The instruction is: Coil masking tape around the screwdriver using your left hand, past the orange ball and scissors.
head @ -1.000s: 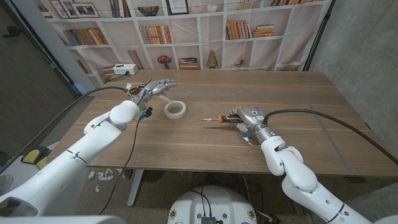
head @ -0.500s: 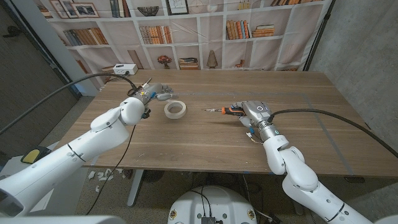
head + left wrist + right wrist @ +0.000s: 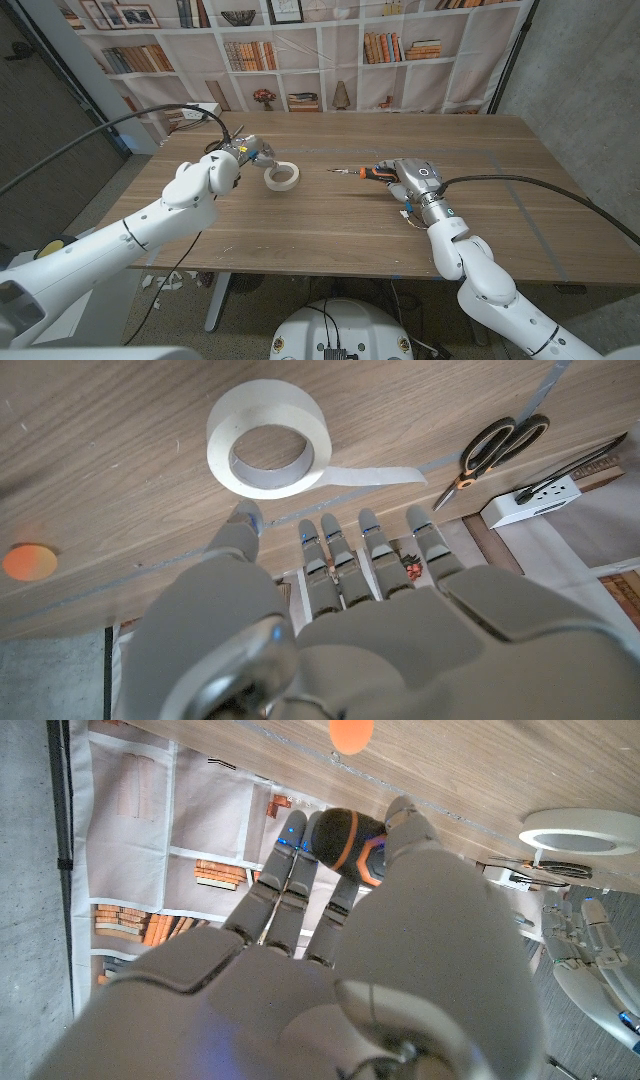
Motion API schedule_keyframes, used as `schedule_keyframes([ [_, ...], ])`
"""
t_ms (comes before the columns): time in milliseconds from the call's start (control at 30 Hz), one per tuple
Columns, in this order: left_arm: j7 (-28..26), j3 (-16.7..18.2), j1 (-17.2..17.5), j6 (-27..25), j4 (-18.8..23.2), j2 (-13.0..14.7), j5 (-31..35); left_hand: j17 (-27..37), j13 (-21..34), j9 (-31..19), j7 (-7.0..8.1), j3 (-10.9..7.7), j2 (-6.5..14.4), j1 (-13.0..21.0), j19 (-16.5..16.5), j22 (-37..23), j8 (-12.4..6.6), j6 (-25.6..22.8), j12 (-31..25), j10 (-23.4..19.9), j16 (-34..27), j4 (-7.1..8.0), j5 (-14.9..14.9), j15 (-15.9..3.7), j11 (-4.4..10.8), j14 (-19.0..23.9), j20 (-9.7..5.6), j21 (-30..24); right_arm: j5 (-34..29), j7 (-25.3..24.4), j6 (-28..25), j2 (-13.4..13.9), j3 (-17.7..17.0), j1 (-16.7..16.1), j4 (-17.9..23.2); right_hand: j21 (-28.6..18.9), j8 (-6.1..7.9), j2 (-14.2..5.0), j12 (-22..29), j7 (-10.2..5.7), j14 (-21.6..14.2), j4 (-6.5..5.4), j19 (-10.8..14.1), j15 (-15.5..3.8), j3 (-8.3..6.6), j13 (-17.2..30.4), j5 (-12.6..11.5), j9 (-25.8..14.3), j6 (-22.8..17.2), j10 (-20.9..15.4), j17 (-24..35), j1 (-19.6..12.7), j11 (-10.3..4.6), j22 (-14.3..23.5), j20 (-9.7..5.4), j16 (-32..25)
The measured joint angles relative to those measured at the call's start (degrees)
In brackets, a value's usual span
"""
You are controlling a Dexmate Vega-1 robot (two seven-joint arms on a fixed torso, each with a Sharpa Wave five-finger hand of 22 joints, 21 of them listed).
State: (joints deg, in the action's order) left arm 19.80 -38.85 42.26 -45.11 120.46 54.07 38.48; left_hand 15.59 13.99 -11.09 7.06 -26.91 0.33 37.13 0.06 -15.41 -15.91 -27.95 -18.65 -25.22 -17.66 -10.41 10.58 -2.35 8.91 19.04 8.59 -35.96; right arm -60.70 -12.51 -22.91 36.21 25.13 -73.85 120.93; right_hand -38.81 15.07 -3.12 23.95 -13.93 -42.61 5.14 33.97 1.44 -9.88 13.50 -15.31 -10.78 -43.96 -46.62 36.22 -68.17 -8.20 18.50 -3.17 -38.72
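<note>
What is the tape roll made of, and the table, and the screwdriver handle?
The tape roll looks like matte cream paper, with a thin loose strip trailing off it. The table looks like brown wood with grain lines, perhaps veneer. The screwdriver handle looks like smooth black and orange plastic or rubber.

No lettering, label, brand, number or sign can be read anywhere; the spines of the books on the white bookshelf backdrop (image 3: pixel 300 45) are too small to make out.

Screwdriver (image 3: pixel 345 840) shaft left of fingers (image 3: pixel 290 880)
</note>
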Motion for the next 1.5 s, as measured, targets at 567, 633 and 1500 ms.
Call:
schedule_keyframes([
  [567, 14.85, -6.67, -7.20, 3.90, -6.15, -4.22, 13.93, 1.06, 0.73, 0.01, 1.33, 3.60, -3.45, 1.36, -1.43, 0.96, -0.22, -2.14, 0.00, -1.24, -0.04, 1.00, -0.01, 0.00, 1.41, -2.66, -0.20, 0.47, 3.30, -3.85, 0.39, -0.37, -0.52, 0.26, 0.37, -0.46, -0.29, 0.00, -0.36, 0.00, -0.21, -0.16, -0.45, -0.03, 0.16, 0.07, -0.25, -0.03, 0.00, -0.12, 0.03, 0.00, -0.11, -0.01, 0.04, 0.87],
  [633, 16.37, -7.47, -7.87, 4.45, -6.81, -4.92, 15.56, 1.06, 0.81, 0.01, 1.15, 4.51, -4.80, 0.78, -1.43, 1.06, -0.23, -2.32, 0.00, -1.46, -0.04, 1.17, -0.01, 0.01, 1.20, -2.66, -0.20, 0.47, 3.57, -4.24, 0.39, -0.37, -0.52, 0.32, 0.25, -0.46, -0.30, 0.00, -0.26, 0.00, -0.21, -0.16, -0.45, -0.03, 0.16, 0.21, -0.39, -0.04, 0.00, -0.12, 0.03, 0.00, -0.11, -0.01, 0.04, 1.13],
  [1500, 26.84, -8.41, -5.45, 11.94, -11.44, -11.25, 40.23, 1.86, 2.66, 0.02, 1.44, 6.96, -5.99, 0.94, 2.08, 1.59, -0.44, -4.70, -1.94, -4.72, -2.75, 2.35, 2.21, -0.07, 1.41, 3.23, -1.84, -1.35, 6.21, -6.53, 1.14, 0.69, -0.14, 0.88, -0.63, -1.27, -0.35, 0.00, -0.18, -0.08, -1.74, -0.40, -1.57, 0.09, 0.40, 0.75, -0.66, 0.01, -0.51, -0.13, -0.24, 0.00, -0.10, -0.01, 0.11, 2.76],
])
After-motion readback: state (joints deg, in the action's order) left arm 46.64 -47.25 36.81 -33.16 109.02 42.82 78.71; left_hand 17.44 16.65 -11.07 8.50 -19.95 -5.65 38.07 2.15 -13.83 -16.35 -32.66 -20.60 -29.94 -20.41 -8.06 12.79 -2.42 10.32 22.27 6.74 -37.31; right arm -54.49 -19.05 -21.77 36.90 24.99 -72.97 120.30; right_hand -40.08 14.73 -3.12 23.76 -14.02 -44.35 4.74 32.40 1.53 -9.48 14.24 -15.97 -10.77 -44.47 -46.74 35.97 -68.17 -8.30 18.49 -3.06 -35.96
